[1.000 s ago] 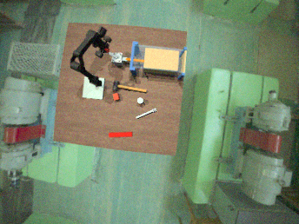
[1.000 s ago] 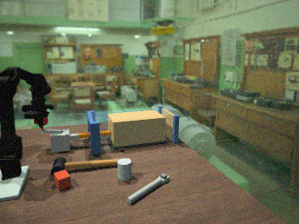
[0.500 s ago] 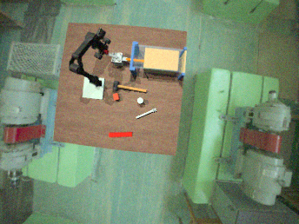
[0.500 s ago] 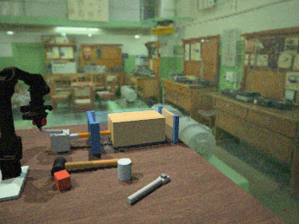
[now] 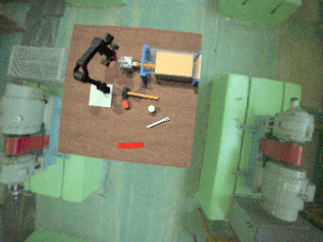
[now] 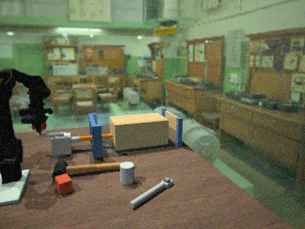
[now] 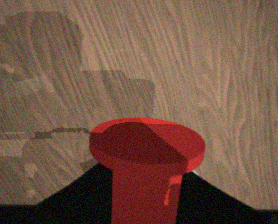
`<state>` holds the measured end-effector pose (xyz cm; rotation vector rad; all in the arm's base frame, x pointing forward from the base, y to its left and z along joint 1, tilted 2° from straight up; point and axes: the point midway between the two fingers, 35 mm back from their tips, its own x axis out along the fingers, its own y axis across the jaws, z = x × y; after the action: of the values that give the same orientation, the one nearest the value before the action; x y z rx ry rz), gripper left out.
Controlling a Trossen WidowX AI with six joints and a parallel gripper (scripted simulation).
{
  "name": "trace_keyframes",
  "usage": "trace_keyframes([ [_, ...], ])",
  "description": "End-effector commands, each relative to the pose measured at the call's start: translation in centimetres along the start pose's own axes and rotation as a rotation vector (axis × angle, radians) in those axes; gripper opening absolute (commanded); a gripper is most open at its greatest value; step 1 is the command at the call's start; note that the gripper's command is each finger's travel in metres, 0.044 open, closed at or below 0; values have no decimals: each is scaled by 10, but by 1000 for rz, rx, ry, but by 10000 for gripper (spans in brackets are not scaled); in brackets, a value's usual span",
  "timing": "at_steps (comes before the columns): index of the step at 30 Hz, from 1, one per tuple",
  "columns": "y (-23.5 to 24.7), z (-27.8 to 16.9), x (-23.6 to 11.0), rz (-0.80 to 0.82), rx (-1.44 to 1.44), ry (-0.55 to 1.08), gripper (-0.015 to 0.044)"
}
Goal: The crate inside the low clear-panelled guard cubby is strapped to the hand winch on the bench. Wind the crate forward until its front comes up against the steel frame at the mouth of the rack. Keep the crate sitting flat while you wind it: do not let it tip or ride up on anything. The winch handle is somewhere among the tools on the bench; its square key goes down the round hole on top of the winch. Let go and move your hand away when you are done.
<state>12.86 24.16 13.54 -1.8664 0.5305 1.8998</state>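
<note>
My gripper [image 5: 112, 57] [image 6: 39, 124] [image 7: 138, 159] is shut on the red knob [image 7: 147, 142] [image 6: 41, 126] of the winch handle, left of the grey winch [image 5: 126, 65] [image 6: 61, 146]. The handle's grey arm [image 6: 54, 135] reaches from the knob over the winch top. An orange strap [image 5: 148, 65] [image 6: 84, 138] runs from the winch to the tan crate [image 5: 175, 64] [image 6: 138, 130]. The crate sits flat inside the cubby. Its front stands a short way behind the blue front frame [image 5: 146, 68] [image 6: 95, 137].
A hammer [image 5: 141, 96] [image 6: 89, 167], a red cube [image 5: 125, 104] [image 6: 63, 184], a pale cylinder [image 5: 151, 108] [image 6: 127, 173] and a grey wrench [image 5: 158, 122] [image 6: 151, 193] lie in front of the winch. A flat red bar [image 5: 130, 145] lies near the front edge. The arm's white base plate [image 5: 100, 96] is at the left.
</note>
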Motion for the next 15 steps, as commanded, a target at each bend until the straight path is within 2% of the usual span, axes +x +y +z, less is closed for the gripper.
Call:
trace_keyframes([
  [1,11,-4,3,30,2,8,0],
  [15,38,-23,2,32,2,9,0],
])
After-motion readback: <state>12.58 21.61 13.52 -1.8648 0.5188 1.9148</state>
